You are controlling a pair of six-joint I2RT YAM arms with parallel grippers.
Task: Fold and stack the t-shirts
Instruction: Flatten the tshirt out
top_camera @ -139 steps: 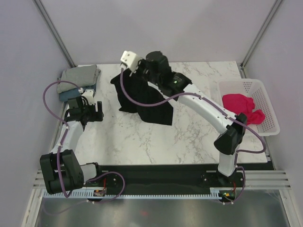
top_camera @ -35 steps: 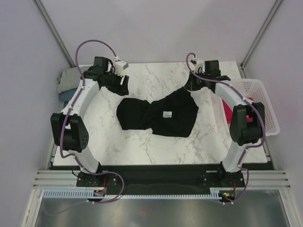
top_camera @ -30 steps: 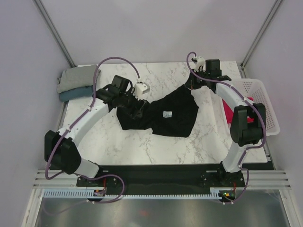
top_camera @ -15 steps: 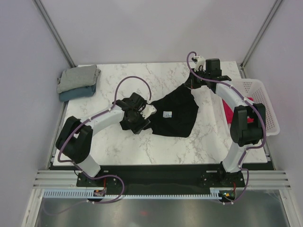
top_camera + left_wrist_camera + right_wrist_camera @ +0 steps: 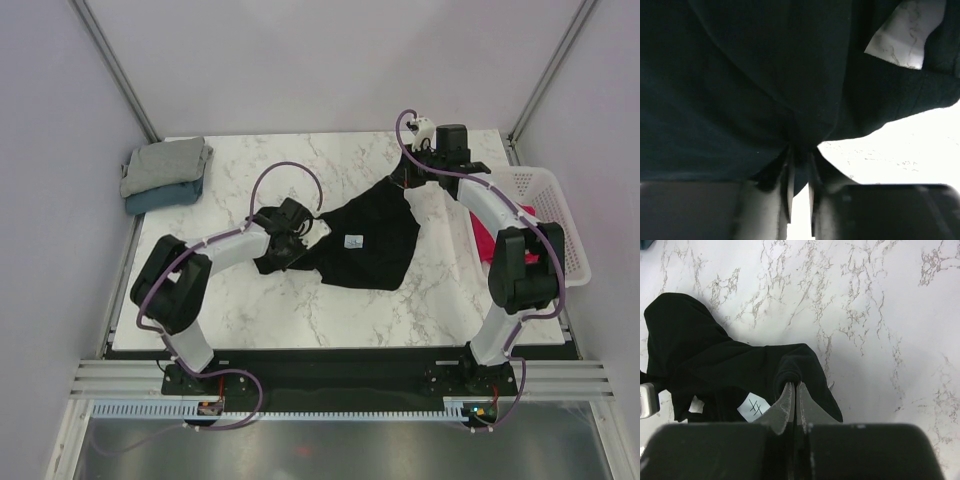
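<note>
The left gripper (image 5: 800, 150) has just come down on the left edge of the black shirt (image 5: 370, 245) and drawn its jaws in on a bunched fold, now pinched between them. The right gripper (image 5: 794, 385) stays clamped on the shirt's far right corner. With both ends held, the shirt, crumpled in the middle of the table (image 5: 300, 300), looks ready to be pulled flat. A second ago the left arm was still reaching in, jaws wide. The grey shirt (image 5: 165, 160) and blue shirt (image 5: 160, 197) lie stacked as before.

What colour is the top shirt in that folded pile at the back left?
The top shirt is grey, over a blue shirt; clearest in the top external view.
</note>
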